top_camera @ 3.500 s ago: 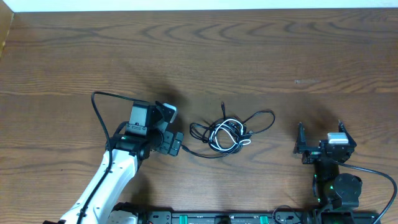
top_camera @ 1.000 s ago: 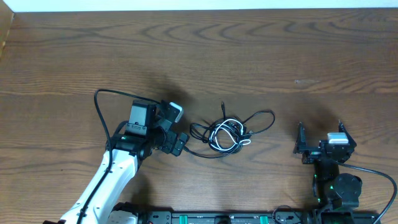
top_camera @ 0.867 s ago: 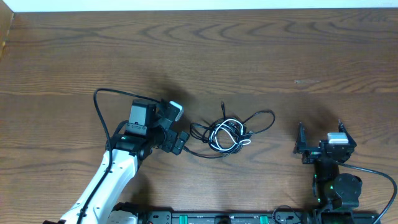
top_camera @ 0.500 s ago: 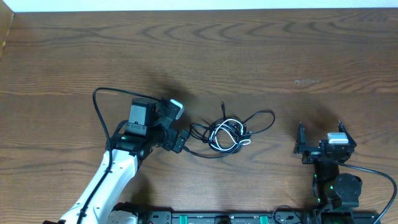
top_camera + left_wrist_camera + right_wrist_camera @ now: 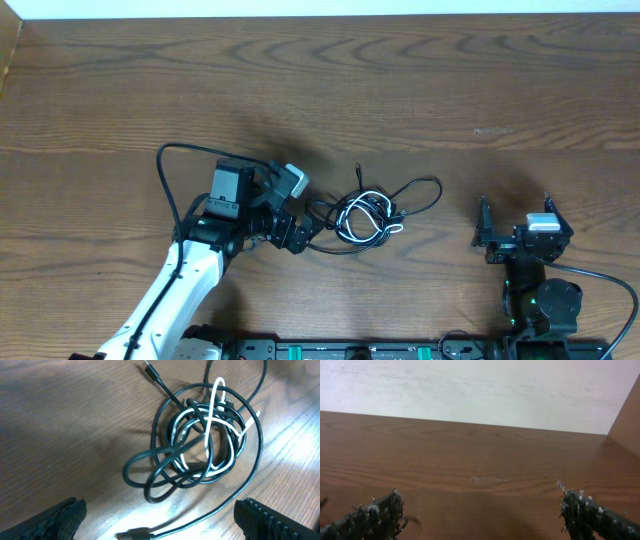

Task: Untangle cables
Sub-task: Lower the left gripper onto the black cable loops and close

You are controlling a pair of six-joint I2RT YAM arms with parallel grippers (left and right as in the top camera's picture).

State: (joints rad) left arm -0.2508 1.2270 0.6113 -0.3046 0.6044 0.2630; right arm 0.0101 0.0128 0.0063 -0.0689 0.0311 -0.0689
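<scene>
Left gripper (image 5: 300,209) has scooted right, jaws wide open and empty, just beside the cables (image 5: 365,213), a tangled heap on the table (image 5: 400,90). Right gripper (image 5: 515,218) sits well apart on the right, also open, holding nothing.

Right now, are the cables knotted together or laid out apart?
Knotted. The cables sit in one clump, the white cord looped through the black ones; a big black loop and a couple of plug ends trail out.
</scene>
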